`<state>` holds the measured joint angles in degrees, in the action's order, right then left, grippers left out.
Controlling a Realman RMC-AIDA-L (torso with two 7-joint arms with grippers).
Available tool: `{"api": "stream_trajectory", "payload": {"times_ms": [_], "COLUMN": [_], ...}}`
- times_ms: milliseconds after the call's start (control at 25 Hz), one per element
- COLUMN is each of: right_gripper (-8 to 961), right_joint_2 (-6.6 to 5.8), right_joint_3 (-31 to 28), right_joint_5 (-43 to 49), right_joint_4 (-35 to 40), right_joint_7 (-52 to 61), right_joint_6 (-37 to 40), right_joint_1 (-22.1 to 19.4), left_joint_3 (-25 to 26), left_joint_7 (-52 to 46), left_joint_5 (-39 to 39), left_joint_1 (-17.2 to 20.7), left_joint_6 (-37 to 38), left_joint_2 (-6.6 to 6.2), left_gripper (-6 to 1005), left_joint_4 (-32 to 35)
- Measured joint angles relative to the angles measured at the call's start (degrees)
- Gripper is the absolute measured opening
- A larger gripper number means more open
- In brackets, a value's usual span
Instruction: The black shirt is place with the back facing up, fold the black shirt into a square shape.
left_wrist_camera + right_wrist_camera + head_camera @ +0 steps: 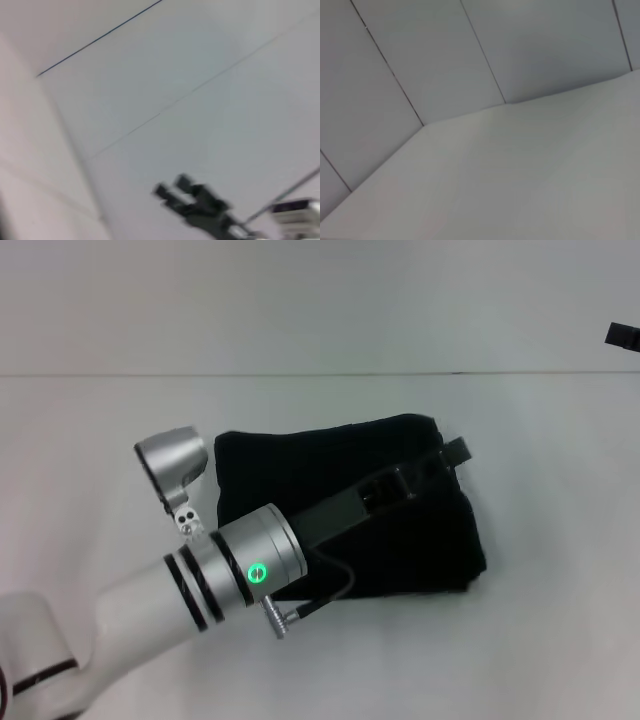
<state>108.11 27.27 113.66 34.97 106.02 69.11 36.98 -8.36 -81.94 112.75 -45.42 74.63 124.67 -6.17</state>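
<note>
Head view: left gripper (450,455) reaches diagonally across the folded black shirt (300,465); finger state unclear.

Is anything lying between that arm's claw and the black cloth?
Nothing visible. The left gripper reaches across the black shirt, its tip at the shirt's far right edge, with only white table around. The right gripper sits far right.

Lab-like test cell — bare white table (560,640), plain panelled walls (445,55), nothing domestic.
</note>
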Motion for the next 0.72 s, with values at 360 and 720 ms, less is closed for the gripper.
{"api": "stream_trajectory", "payload": {"times_ms": [360,720], "right_gripper": [908,905], "right_joint_2": [-1.0,-1.12], "right_joint_3": [2.9,8.0], "right_joint_5": [5.6,8.9], "right_joint_4": [-0.5,-3.5], "right_joint_7": [8.4,15.8], "right_joint_6": [2.2,3.0], "right_joint_1": [2.0,5.1], "left_joint_3": [0.3,0.4], "left_joint_7": [4.6,-9.9], "left_joint_5": [0.6,0.0], "left_joint_1": [4.1,6.7], "left_joint_6": [13.0,3.3], "left_joint_2": [-0.47,-1.44], "left_gripper": [424,658], "left_joint_4": [3.9,20.7]}}
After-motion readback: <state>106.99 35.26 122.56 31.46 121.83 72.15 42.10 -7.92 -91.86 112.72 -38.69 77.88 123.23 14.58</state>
